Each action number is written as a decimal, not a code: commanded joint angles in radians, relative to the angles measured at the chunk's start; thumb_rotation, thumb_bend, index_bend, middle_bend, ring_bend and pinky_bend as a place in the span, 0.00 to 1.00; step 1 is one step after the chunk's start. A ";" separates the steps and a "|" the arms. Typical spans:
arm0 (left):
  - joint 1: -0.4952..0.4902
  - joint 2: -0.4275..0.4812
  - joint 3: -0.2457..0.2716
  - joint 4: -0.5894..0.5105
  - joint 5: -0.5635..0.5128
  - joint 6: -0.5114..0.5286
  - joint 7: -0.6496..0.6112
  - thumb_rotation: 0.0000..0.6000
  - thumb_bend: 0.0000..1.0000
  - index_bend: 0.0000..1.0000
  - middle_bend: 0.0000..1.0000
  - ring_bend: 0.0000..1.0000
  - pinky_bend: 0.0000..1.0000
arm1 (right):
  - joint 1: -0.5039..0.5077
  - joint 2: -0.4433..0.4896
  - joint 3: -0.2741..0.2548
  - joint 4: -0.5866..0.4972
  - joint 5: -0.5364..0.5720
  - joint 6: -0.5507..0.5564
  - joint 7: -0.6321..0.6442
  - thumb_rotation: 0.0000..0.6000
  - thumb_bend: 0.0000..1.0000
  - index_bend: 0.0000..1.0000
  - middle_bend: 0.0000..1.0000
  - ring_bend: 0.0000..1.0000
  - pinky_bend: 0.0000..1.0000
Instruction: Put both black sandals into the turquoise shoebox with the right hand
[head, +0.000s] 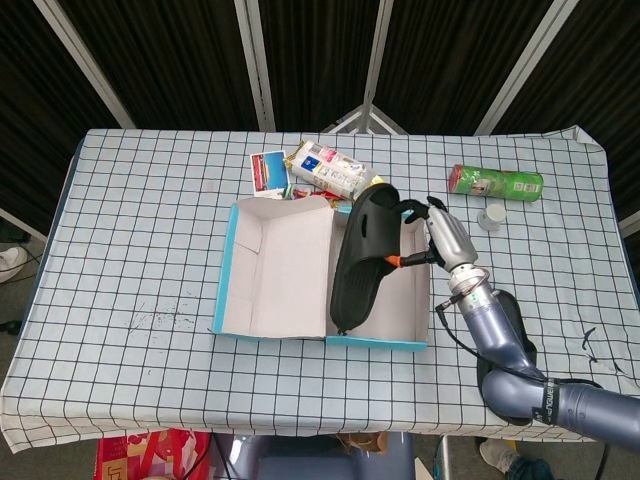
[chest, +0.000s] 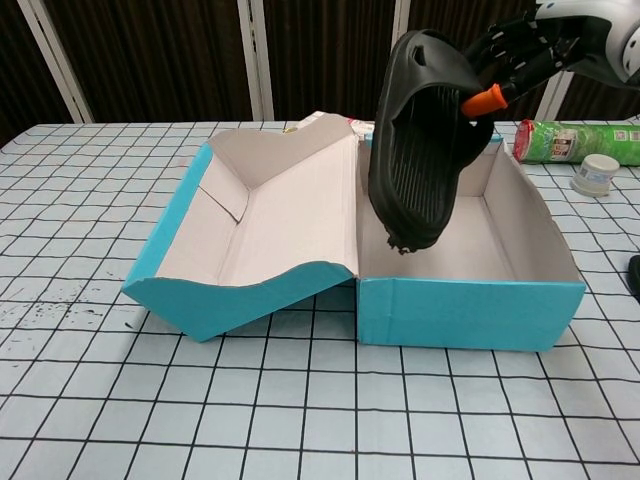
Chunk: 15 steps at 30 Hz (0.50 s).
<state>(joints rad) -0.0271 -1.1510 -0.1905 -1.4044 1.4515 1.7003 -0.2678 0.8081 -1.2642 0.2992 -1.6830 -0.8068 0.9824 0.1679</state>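
My right hand (head: 441, 238) (chest: 528, 48) grips one black sandal (head: 360, 260) (chest: 420, 150) by its strap end. The sandal hangs tilted on its edge, sole ribs facing the chest camera, heel down over the left part of the turquoise shoebox (head: 228, 262) (chest: 470, 310). The heel is at about the height of the box's rim. The box stands open, with its lid (chest: 250, 220) folded out to the left and a pale bare inside. A dark shape (chest: 634, 277) at the right edge of the chest view may be the other sandal; I cannot tell. My left hand is out of sight.
A green can (head: 496, 181) (chest: 575, 140) lies at the back right with a small white cap (head: 489, 217) (chest: 597, 172) beside it. Snack packets (head: 325, 168) and a card (head: 268, 170) lie just behind the box. The checked tablecloth covers the table.
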 joint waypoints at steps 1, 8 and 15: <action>0.000 -0.001 -0.001 0.002 -0.001 0.000 -0.002 1.00 0.37 0.15 0.06 0.00 0.13 | -0.031 -0.054 -0.002 0.057 -0.110 0.011 0.073 1.00 0.47 0.70 0.65 0.35 0.00; 0.000 0.001 0.002 0.000 -0.003 -0.006 0.001 1.00 0.37 0.15 0.06 0.00 0.13 | -0.051 -0.107 -0.003 0.130 -0.161 -0.005 0.123 1.00 0.47 0.70 0.65 0.35 0.00; -0.002 0.001 0.002 -0.002 -0.009 -0.015 0.013 1.00 0.37 0.15 0.06 0.00 0.13 | -0.069 -0.162 0.012 0.212 -0.209 0.006 0.182 1.00 0.47 0.71 0.65 0.35 0.00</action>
<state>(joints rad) -0.0291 -1.1497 -0.1883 -1.4062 1.4433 1.6859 -0.2560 0.7454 -1.4125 0.3069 -1.4886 -1.0049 0.9882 0.3370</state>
